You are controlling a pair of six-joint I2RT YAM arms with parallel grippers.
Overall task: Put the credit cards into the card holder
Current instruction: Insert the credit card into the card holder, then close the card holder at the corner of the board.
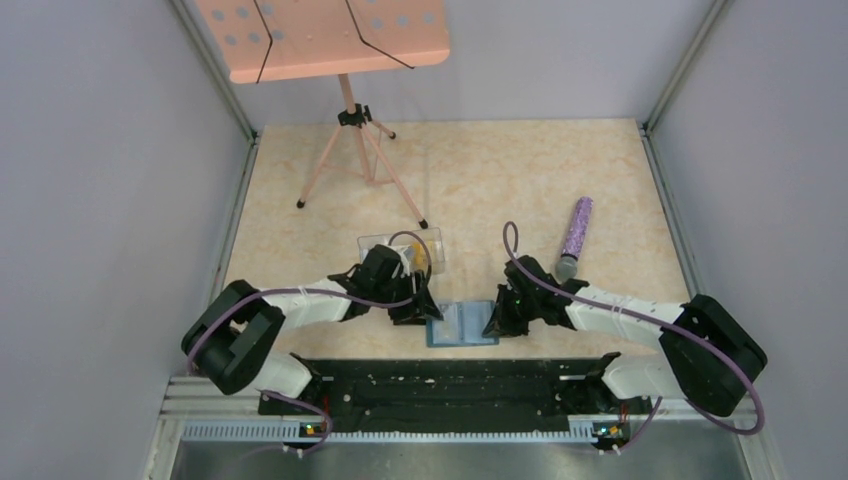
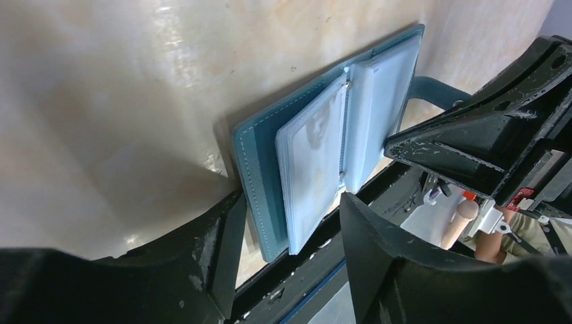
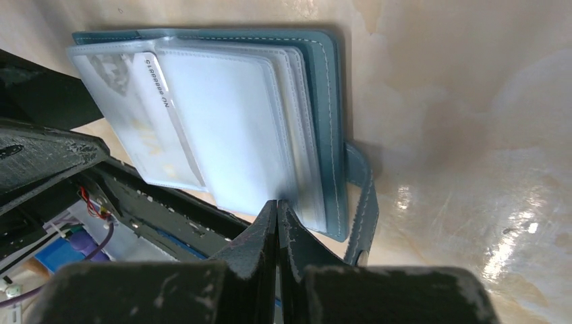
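The card holder (image 2: 255,169) has a matt teal leather-like cover (its inner sleeves (image 2: 311,158) are translucent glossy plastic); the cream surface (image 2: 101,101) shines, marbled; the left claw (image 2: 291,219) is scuffed black plastic.

one card holder (image 1: 462,324). one card (image 3: 145,121) shows inside its clear sleeves. one clear plastic box (image 1: 372,245), one purple glitter microphone (image 1: 575,238), one pink music stand (image 1: 330,40), one table (image 1: 500,170). two end effectors: left end effector (image 1: 415,308), right end effector (image 1: 496,318).

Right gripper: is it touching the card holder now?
Touching. Right wrist view: the shut right gripper presses its tips onto the clear sleeves of the card holder, no gap visible.
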